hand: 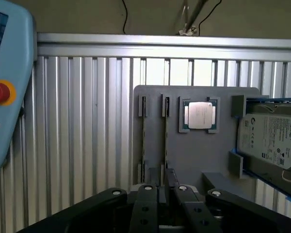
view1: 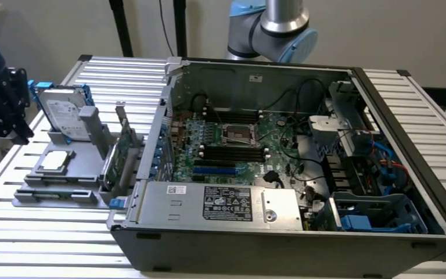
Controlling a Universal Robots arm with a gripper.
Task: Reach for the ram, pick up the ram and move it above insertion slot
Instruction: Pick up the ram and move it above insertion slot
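Ram: edge-on in a slot of the grey holder, on the exterior view's left of the computer case.
Gripper: fingers slightly open, empty, above the ram and in line with it, not touching.

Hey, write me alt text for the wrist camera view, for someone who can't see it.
The robot's black claw hovers at one end of the ram, a thin stick on edge in a grey holder tray on a slatted metal table. A silver processor sits in a recess beside it, then a hard drive with blue rails.

Computer case, hard drive, processor
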